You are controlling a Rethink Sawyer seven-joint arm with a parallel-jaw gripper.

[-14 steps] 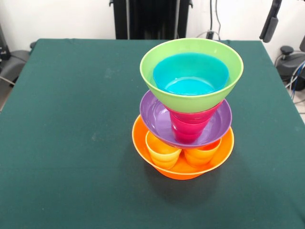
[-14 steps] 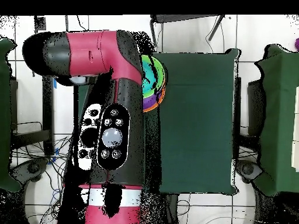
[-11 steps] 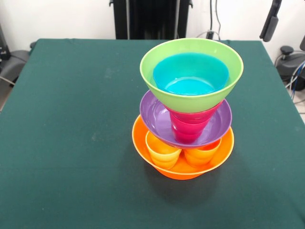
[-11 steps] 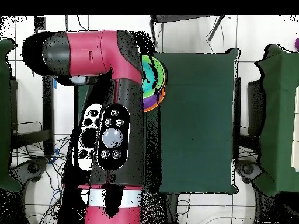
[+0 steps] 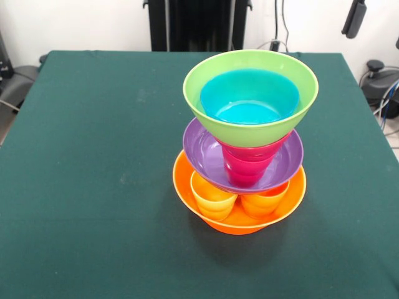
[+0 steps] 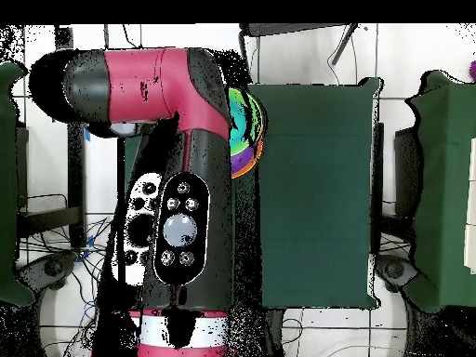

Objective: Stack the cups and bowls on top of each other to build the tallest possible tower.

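From my seat the tower stands right of centre on the green cloth counter. The wide orange bowl sits lowest, I judge for a broad footing. Inside it a yellow cup and an orange cup prop up the purple bowl. A red cup lifts the lime bowl, which nests a light blue bowl. All are glossy plastic with tapered walls. The arm is pulled back; the jaws are wide open.
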